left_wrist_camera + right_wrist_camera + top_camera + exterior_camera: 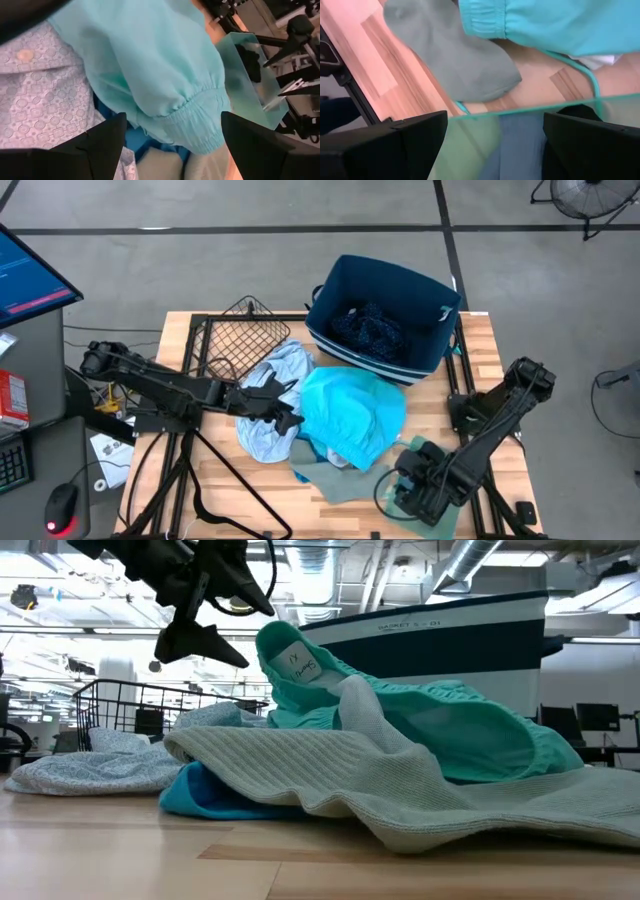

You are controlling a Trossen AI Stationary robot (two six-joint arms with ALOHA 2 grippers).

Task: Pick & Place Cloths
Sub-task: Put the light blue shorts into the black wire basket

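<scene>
My left tool hangs wide apart, holding nothing, right at the turquoise cloth in the middle of the table. It is nearer than my right tool, also apart, over the tray.

You get even, soft overhead light across the pale wooden slatted counter; shadows under the heap of cloth are faint and short. Your low view looks into bright ceiling strip lights that wash out the background, so the dark arm overhead reads almost as a silhouette, and the counter's near edge is soft. In your left wrist view the dark fingers are blurred, while the bright turquoise gathered-hem cloth is fairly sharp. In your right wrist view the translucent green plastic tray veils and tints whatever lies behind it, and the grey knit cloth looks soft.
</scene>
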